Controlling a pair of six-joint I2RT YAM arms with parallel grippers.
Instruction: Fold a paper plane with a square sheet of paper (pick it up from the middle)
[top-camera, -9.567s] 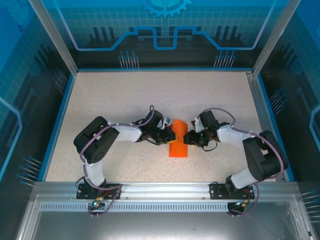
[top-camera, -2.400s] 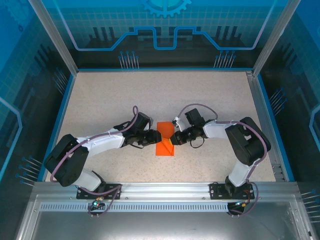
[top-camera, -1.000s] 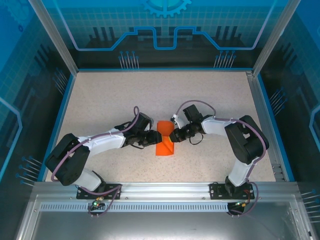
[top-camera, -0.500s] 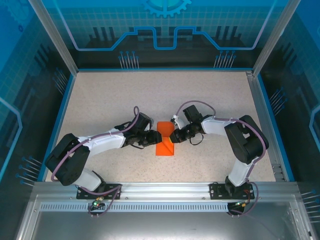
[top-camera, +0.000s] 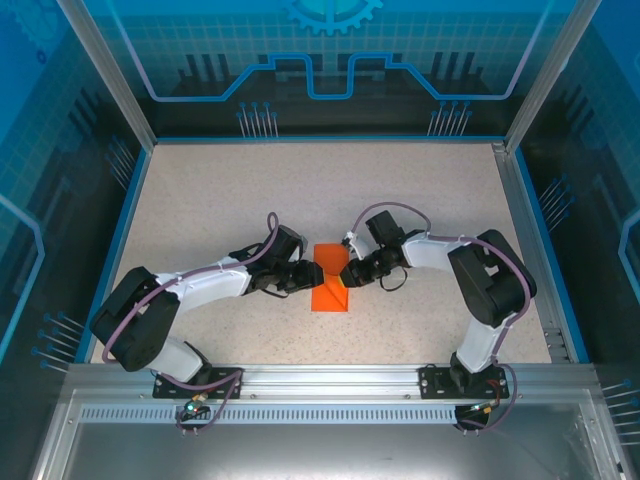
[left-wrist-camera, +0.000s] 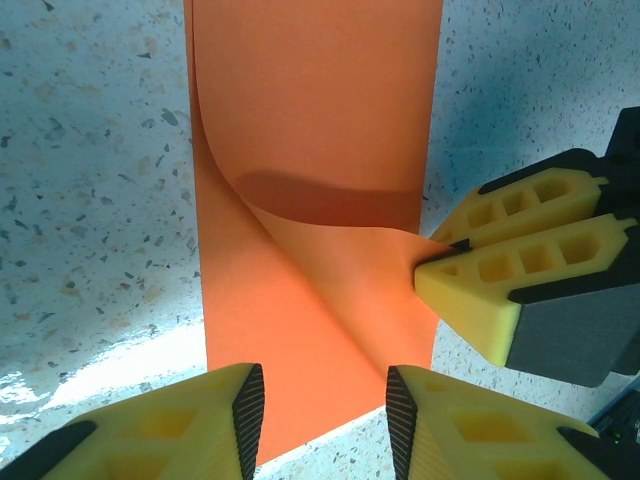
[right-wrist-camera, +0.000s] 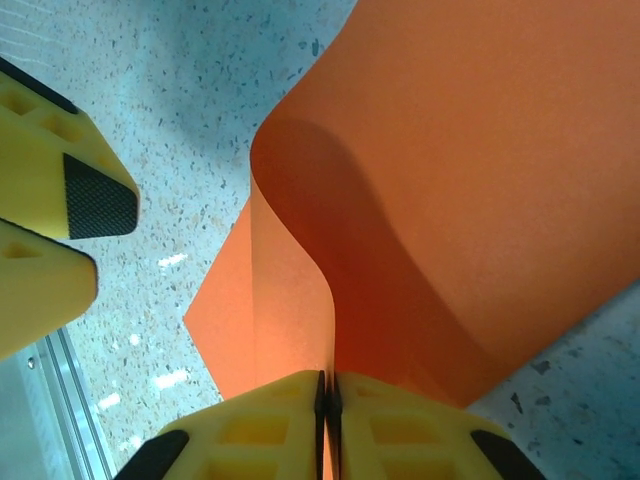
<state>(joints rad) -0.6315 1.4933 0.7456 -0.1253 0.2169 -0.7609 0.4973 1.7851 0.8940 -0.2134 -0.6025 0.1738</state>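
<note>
The right hand (top-camera: 346, 277) is pinching a curled corner of the bright orange folded paper sheet (top-camera: 330, 292); the left hand (top-camera: 306, 281) is hovering open just left.

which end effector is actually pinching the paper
The right end effector: its jaws are shut on a lifted corner of the paper. The left end effector stands open over the paper's edge, gripping nothing.

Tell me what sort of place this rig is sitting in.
Probably a lab or demo robot cell: a speckled table walled by blue panels printed with circuit-style graphics, inside an aluminium frame, with a mounting rail at the near edge.
</note>
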